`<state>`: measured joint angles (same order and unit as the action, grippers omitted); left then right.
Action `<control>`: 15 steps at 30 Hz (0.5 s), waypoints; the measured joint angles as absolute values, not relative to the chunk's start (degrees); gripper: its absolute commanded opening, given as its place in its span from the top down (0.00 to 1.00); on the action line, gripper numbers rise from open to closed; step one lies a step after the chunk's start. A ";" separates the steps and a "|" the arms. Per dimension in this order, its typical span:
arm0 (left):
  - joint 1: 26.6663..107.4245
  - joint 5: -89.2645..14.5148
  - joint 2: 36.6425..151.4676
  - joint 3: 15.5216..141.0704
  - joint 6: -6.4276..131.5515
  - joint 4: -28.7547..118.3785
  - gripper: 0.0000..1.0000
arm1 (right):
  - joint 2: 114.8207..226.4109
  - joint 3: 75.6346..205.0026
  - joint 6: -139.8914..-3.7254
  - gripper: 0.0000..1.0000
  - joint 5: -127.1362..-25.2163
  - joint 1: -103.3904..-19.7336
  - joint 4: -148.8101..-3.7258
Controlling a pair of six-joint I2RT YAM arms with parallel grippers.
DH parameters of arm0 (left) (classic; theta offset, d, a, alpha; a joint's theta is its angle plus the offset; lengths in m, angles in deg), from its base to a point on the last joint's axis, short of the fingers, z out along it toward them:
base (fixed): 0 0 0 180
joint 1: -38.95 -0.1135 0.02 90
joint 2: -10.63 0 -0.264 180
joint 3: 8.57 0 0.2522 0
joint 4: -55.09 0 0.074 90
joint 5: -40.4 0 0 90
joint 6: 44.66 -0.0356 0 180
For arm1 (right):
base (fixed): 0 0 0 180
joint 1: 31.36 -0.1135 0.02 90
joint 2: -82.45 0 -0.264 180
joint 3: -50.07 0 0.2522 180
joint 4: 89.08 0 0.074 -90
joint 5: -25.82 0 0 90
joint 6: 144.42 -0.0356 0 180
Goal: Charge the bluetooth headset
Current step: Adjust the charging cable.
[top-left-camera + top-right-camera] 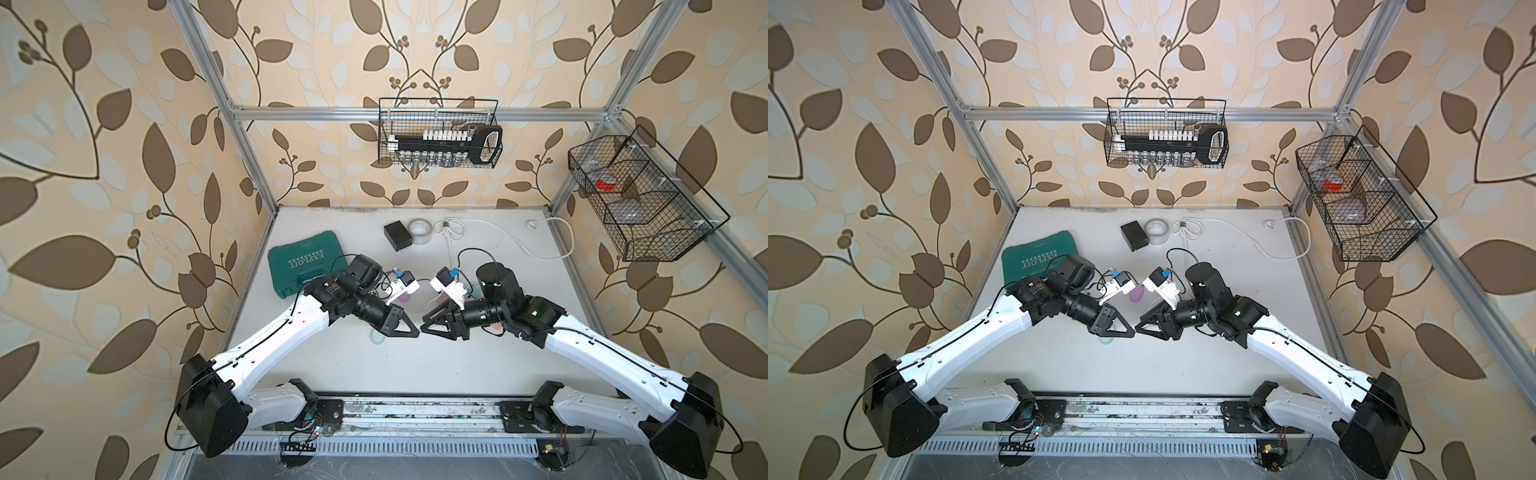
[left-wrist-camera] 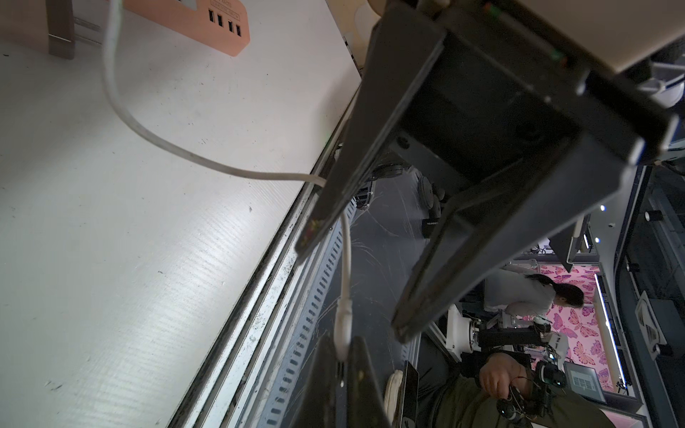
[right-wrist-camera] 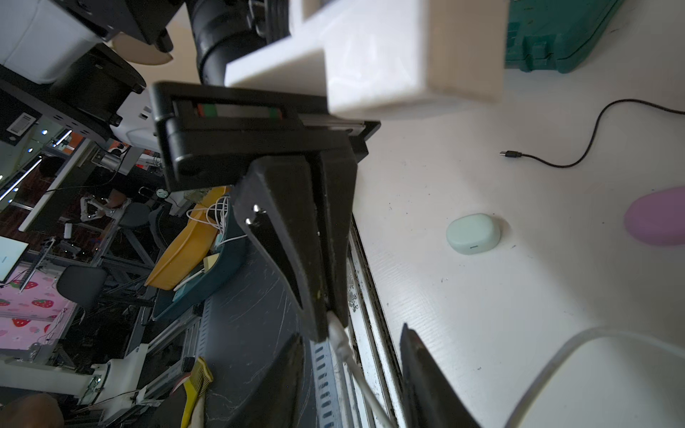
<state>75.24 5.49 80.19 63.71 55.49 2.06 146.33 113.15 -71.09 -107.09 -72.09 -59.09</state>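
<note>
Left gripper [image 2: 341,348], hard against its wrist lens, pinches the white plug [image 2: 341,329] while right gripper [image 2: 352,292] stands spread around the limp cable [image 2: 155,137]; mint headset case [image 1: 377,337], mid-frame in a top view just below the left gripper, looks light, smooth, slippery, so grip across its sides.

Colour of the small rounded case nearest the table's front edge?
Pale mint green case; shows best in the right wrist view.
</note>
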 measured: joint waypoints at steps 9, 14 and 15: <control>75.24 5.46 80.25 63.71 55.49 2.15 1.00 | 147.09 113.15 -71.05 0.60 -109.87 -72.09 -59.72; 75.24 5.42 80.25 63.71 55.49 2.20 1.00 | 147.88 113.15 -70.43 0.55 -110.52 -72.09 -59.53; 75.24 5.42 80.25 63.71 55.52 2.30 1.00 | 147.88 113.15 -70.26 0.56 -110.52 -72.09 -59.39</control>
